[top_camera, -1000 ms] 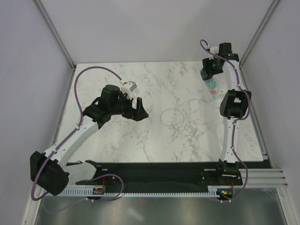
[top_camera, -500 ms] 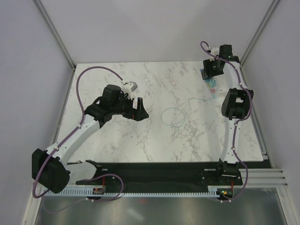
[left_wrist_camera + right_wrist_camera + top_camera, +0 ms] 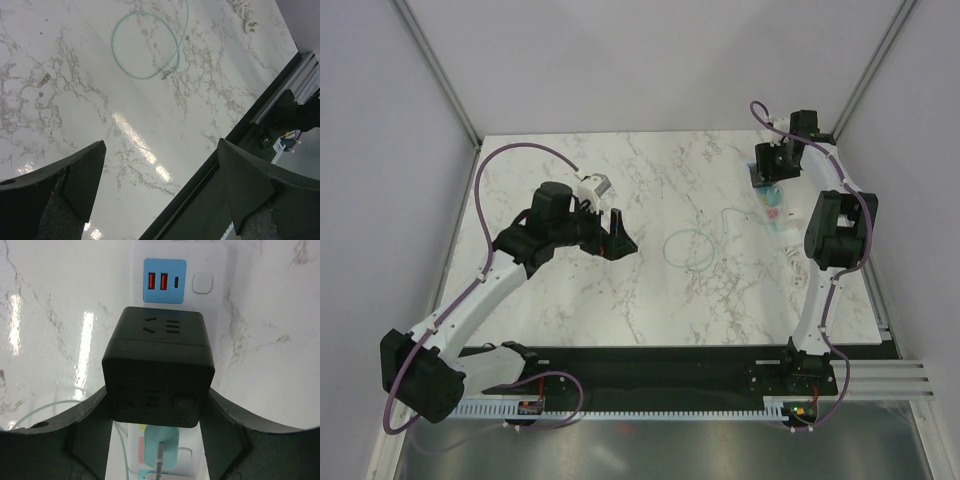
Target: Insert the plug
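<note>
Gripped in right end effector (image 3: 158, 401), far right of desk (image 3: 650, 300): the plug (image 3: 159, 365), squarely over the white power strip (image 3: 212, 270) laid lengthwise away from the wrist; seated or hovering, cannot tell. Left end effector (image 3: 160, 150) wide, empty, well apart.

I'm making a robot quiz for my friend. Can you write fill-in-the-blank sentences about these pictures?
1. The right gripper clasps the matte black cube-shaped plug over a long ____ power strip.
2. The strip's blue square has ____ red USB ports.
3. The left gripper has its jaws wide ____ above the white marble table.
Missing words: white; two; open.
</note>
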You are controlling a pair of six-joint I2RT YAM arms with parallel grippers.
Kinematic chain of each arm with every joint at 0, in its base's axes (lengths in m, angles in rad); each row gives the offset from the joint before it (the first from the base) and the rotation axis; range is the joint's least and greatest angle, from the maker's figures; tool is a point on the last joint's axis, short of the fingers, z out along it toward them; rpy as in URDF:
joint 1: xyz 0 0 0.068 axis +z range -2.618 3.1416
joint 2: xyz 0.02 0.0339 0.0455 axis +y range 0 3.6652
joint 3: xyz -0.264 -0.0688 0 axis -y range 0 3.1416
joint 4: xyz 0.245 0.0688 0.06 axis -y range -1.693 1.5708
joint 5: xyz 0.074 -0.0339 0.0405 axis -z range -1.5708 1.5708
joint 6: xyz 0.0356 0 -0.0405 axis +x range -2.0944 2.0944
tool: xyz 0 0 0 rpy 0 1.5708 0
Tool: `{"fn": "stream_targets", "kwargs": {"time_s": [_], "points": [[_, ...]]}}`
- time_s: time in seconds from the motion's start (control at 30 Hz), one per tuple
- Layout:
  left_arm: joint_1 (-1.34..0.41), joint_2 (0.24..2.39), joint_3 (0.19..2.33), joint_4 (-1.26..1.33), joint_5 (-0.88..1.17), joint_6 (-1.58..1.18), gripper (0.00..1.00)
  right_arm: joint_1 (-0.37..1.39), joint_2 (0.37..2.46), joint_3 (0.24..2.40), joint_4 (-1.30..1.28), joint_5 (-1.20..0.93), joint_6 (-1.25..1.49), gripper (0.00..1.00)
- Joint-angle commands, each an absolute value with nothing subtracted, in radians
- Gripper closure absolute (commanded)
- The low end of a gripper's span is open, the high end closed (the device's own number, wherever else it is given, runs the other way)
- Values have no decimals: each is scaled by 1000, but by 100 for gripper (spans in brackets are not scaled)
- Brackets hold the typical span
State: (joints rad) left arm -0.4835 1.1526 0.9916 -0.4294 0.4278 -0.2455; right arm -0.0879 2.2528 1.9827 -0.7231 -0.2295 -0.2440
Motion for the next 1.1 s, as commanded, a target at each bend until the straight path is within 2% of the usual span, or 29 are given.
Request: {"fn": "stream_targets", "kwargs": {"time_s": [0.0,0.23,0.4,0.7,0.93,1.07], "points": [[-480,1134,996,-383,492,-244,0,-89,2160,1843,-825,-270,-147,100],[-483,1069,971,-373,509,-255,0,-66,1973,1591,-822,-244,-97,100],[-483,1068,973,-371,535,-262,0,-58,1882,1522,-879,-209,-64,100],[-482,1055,977,-391,497,-253,0,-29,1976,1595,-1015,-149,-83,100],[-482,1068,980,-399,482,-247,0,-6,2106,1762,-1092,-109,-84,99],[-482,1066,982,-405,463,-244,0,-5,2164,1853,-1126,-81,-87,87]]}}
